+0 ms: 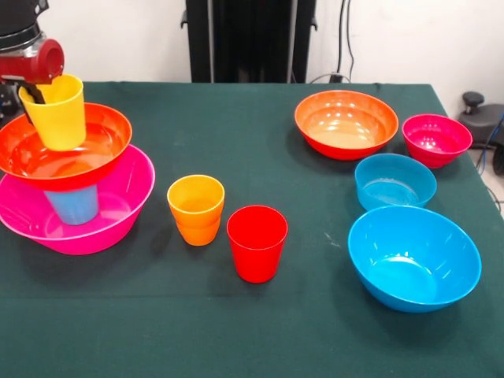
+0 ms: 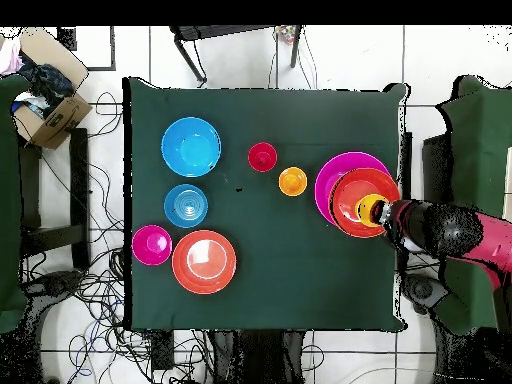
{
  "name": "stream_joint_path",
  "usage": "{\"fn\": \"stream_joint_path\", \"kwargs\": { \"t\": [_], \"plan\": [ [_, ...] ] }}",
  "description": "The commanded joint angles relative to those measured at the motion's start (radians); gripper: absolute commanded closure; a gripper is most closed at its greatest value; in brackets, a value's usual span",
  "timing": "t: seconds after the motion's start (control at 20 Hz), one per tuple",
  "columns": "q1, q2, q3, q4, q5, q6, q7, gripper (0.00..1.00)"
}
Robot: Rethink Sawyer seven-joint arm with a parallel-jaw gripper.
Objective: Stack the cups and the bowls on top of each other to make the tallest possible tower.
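- At the upper left of the front view, the tool (image 1: 35, 93) gripped the yellow cup (image 1: 57, 112) by its rim, above the orange-red bowl (image 1: 63, 146).
- That bowl sat on a light blue cup (image 1: 72, 205) in the pink bowl (image 1: 94, 216); an off-centre release could tip it.

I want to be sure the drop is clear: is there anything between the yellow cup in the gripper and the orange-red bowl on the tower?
Nothing visible. The gripper holds the yellow cup over the orange-red bowl, whose inside shows bare beneath it.
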Motion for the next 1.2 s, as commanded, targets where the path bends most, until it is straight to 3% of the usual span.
{"fn": "stream_joint_path", "kwargs": {
  "t": [0.05, 0.65, 0.7, 0.9, 1.2],
  "plan": [
    [0.011, 0.029, 0.032, -0.043, -0.094, -0.048, -0.25, 1.0],
    [0.01, 0.041, 0.041, -0.044, -0.12, -0.054, -0.232, 1.0],
    [0.009, 0.041, 0.049, -0.044, -0.132, -0.064, -0.248, 0.0],
    [-0.008, 0.041, 0.076, -0.037, -0.101, -0.083, -0.235, 0.0],
    [-0.01, -0.009, 0.096, -0.03, -0.066, -0.016, -0.229, 0.0]
  ]
}}
